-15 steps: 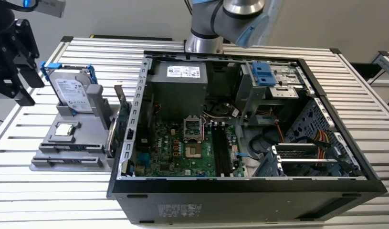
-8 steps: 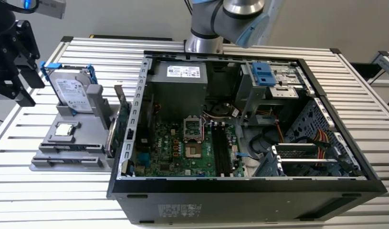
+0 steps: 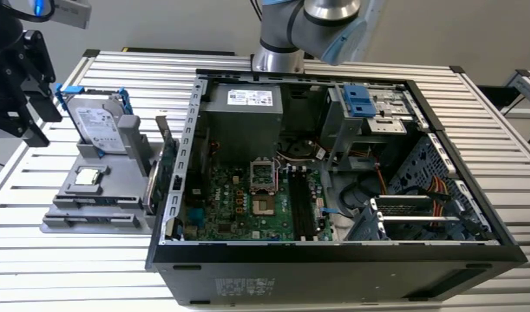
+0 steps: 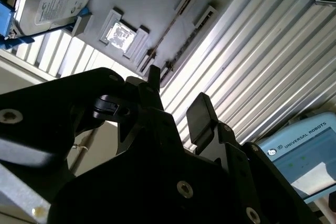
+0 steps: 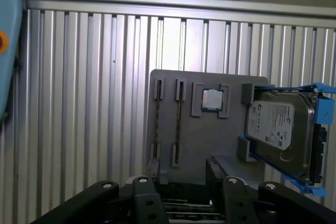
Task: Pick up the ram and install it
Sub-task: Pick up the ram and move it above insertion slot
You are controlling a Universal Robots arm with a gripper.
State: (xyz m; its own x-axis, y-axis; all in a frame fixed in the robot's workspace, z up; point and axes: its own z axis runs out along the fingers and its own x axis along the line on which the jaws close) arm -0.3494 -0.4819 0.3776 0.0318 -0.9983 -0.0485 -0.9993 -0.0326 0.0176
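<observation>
The ram [image 5: 179,121] is a thin dark stick standing on edge in a slot of the grey holder [image 5: 199,135]. In the exterior view the ram [image 3: 166,143] stands at the holder's side nearest the camera. In the second wrist view the ram [image 4: 165,32] is a fine dark line. My gripper [image 5: 184,195] hangs apart from the holder, open, with nothing between its black fingers [image 4: 198,114]. In the exterior view the gripper [image 3: 38,120] is at the left edge, above the table and to the left of the holder [image 3: 100,195].
A silver hard drive with a blue bracket [image 3: 98,120] and a small square processor chip [image 3: 90,175] also sit on the holder. The open computer case [image 3: 334,188] takes up the table's middle. A blue-edged teach pendant [image 4: 307,153] lies beyond the table.
</observation>
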